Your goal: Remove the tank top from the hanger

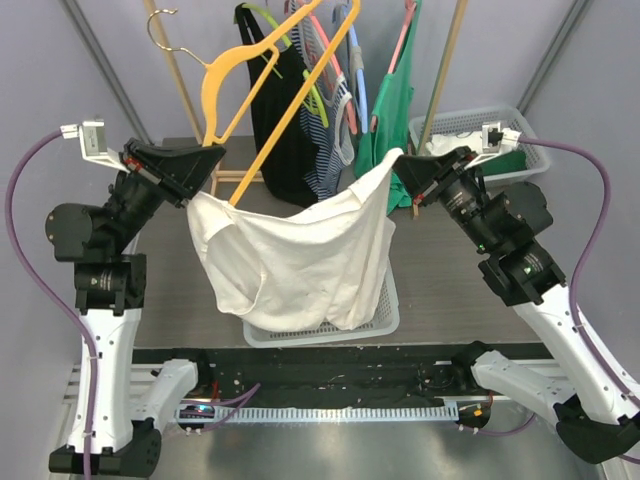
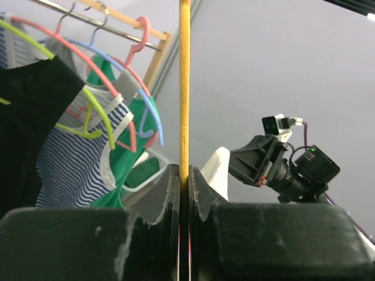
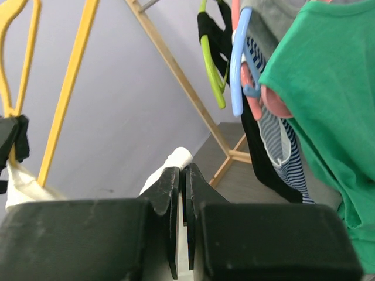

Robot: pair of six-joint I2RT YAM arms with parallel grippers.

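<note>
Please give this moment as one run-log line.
left jaws: shut on hanger | right jaws: shut on top | top: hangs spread over basket

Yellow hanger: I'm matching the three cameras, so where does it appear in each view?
Top external: the yellow hanger slants from top centre down to the left gripper, above the white tank top.
Left wrist: vertical bar at centre, pinched in the jaws.
Right wrist: slanted bars at upper left.
Shared landmark: the green top on the rack.
</note>
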